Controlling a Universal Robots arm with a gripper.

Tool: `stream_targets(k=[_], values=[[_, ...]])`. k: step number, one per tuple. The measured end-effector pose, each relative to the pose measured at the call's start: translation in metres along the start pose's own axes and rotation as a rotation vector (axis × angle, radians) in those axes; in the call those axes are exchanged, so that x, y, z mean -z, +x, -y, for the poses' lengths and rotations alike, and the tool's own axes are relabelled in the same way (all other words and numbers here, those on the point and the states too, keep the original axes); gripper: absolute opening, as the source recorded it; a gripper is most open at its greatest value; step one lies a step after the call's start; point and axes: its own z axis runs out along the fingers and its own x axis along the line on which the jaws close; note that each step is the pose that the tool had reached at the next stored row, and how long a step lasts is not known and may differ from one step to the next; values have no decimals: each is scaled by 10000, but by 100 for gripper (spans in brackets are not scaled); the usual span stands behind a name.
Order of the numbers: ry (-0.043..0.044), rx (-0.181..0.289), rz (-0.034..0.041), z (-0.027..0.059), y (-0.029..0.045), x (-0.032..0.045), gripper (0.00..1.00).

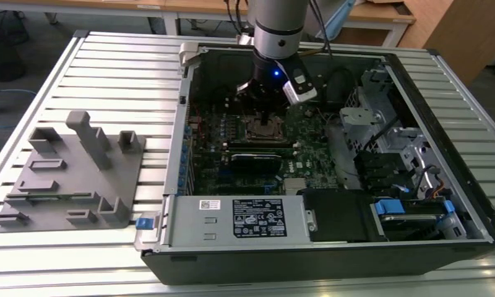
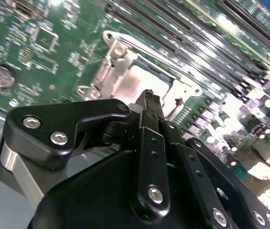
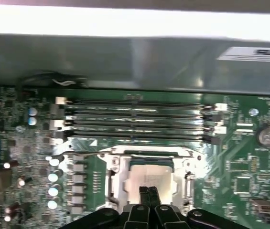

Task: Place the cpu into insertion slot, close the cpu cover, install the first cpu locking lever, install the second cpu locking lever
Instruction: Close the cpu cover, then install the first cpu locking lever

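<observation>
Casework is found lying open on a slatted table, with the green circuit board exposed inside. The socket is located on that board, beside the long narrow slots. Its metal cover is laid flat, and the chip is seated in the cover's window. The gripper is held straight above the chip, its fingers pressed together with nothing pinched between them. Contact cannot be confirmed.

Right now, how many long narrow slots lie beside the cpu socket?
4 long narrow slots in parallel rows: one next to the insertion slot, then three more toward the case wall. None seems hidden.
</observation>
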Motion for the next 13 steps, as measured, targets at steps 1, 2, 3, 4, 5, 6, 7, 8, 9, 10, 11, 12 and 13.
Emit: stream_targets(k=[1, 2, 3, 4, 5, 6, 7, 8, 9, 10, 11, 12, 13], values=[[-1, 0, 0, 1, -11, 0, 11], [-1, 0, 1, 1, -13, -1, 11], [-1, -2, 0, 1, -13, -1, 11], [-1, 0, 0, 0, -26, -1, 11], [-1, -1, 0, 0, -38, -1, 11], [-1, 0, 0, 0, -39, -1, 11], [-1, 0, 1, 0, -39, -1, 11], [-1, -1, 0, 0, -40, -1, 11], [-1, 0, 0, 0, -41, -1, 11], [-1, 0, 0, 1, -42, -1, 11], [-1, 0, 1, 1, -42, -1, 11], [-1, 0, 0, 1, -43, -1, 11], [-1, 0, 0, 0, -44, -1, 11]])
